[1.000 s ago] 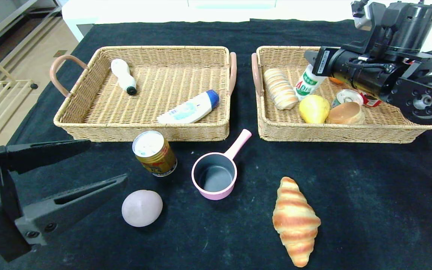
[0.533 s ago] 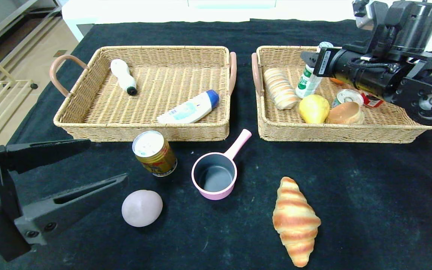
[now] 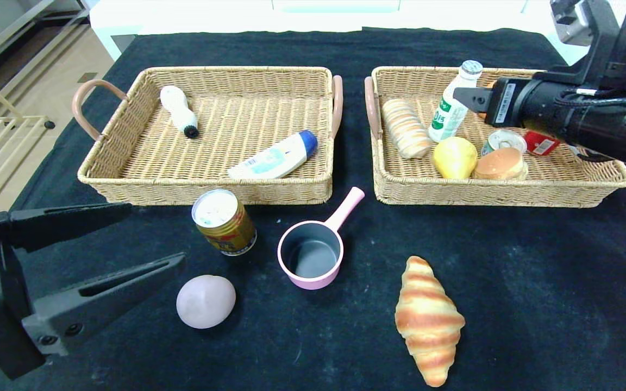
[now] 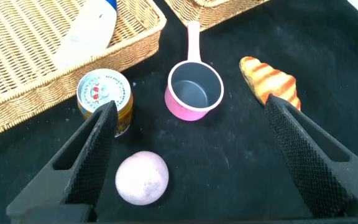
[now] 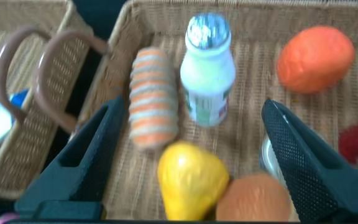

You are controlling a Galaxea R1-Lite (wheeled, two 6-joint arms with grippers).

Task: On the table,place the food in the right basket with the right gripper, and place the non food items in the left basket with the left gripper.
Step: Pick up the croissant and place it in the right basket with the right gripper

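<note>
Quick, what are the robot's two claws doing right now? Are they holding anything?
Left gripper: open, holding nothing, above the purple egg.
Right gripper: open, holding nothing, over the right basket, near the upright drink bottle.

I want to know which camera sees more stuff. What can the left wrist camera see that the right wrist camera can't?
Only the left wrist view shows the can, the pink pot, the purple egg and the croissant on the table, framed by the open left gripper.

Only the right wrist view shows the right basket holding the drink bottle, striped bread, yellow pear and orange fruit, with the open right gripper over them.

Both show the white bottle in the left basket.
</note>
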